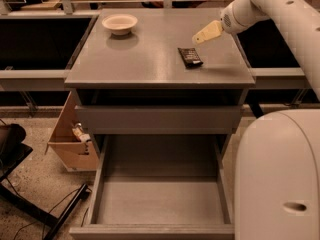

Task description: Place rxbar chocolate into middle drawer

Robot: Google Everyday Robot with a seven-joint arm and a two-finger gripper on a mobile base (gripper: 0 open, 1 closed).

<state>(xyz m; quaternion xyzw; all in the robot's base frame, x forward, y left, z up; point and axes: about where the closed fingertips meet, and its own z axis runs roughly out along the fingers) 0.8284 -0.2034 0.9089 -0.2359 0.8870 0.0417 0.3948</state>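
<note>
The rxbar chocolate (pixel 190 57), a dark glossy bar, lies flat on the grey cabinet top (pixel 150 64), right of centre. My gripper (pixel 206 34) hangs just above and slightly behind and right of the bar, not touching it, on the white arm coming in from the upper right. The middle drawer (pixel 160 204) is pulled out wide below, its flat grey floor bare. A slightly open plain drawer sits above it.
A cream round bowl (pixel 119 23) stands at the back left of the cabinet top. A cardboard box (pixel 72 139) sits on the floor left of the cabinet. The robot's white body (pixel 277 179) fills the lower right. Black stands and cables lie at lower left.
</note>
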